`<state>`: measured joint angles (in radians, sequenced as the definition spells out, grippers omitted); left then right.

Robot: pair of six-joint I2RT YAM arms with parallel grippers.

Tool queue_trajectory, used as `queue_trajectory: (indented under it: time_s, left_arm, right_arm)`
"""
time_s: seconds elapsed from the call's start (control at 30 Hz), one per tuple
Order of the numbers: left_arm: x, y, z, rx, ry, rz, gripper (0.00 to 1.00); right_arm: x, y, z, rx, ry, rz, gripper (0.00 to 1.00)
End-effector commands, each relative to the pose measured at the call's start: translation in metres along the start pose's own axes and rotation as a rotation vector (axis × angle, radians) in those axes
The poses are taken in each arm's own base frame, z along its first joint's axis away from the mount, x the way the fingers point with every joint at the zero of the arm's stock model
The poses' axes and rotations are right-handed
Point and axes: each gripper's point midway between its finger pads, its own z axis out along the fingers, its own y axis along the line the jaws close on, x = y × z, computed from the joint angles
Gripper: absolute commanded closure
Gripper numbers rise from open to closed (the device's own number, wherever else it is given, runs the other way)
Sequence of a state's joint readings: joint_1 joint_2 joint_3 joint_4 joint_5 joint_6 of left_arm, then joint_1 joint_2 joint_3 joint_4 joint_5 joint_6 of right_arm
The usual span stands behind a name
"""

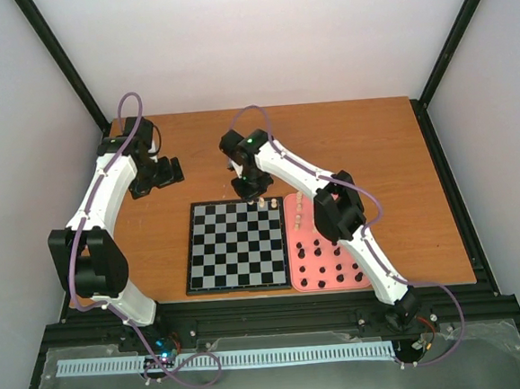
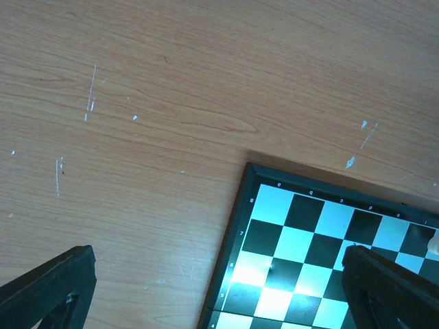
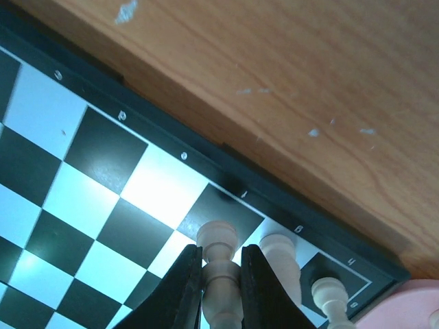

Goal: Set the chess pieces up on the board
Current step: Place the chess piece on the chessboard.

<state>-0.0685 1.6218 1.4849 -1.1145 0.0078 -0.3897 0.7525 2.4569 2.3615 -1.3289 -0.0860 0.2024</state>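
Right gripper (image 3: 219, 284) first: its two dark fingers (image 3: 184, 291) sit narrow, clamped on the stem of a cream piece (image 3: 218, 238), the round base poking out just below the tips. The piece is upright; its top runs out of the bottom of the wrist view, and whether it touches a square cannot be told. Just beside it, at 3 o'clock, stands a second cream figure (image 3: 280, 255), and next along, at the corner square, a third one (image 3: 328, 295). All three line up on the edge row of the board (image 3: 103, 185), right along the black border, with a sliver of the pink tray (image 3: 420, 310) beyond that corner.

From above, this gripper hangs over the board's far edge, toward its 1 o'clock corner. The tray lies flush against the board at 3 o'clock, black pieces (image 1: 322, 264) dotted over its near half and some cream pieces (image 1: 298, 214) at its far end.

Over to the left gripper (image 2: 219, 264): fingers (image 2: 51, 288) spread wide, nothing between them. It hovers above the table (image 2: 171, 103) at about 10 o'clock from the board, looking down on the wood and the board's far left corner.
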Motion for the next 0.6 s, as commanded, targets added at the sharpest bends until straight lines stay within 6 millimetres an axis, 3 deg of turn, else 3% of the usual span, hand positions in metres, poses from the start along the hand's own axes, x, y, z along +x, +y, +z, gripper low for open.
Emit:
queue_trajectory:
  time_s: [0.0,0.57]
  left_arm:
    - [-0.005,-0.004,-0.007,0.021,-0.032,-0.011,0.00]
    - [-0.002,-0.004,-0.005,0.023,-0.026,-0.009,0.00]
  right_arm:
    - [0.011,0.009,-0.003,0.015,0.019,-0.042,0.97]
    - [0.015,0.006,0.010,0.050,0.049,-0.043,0.96]
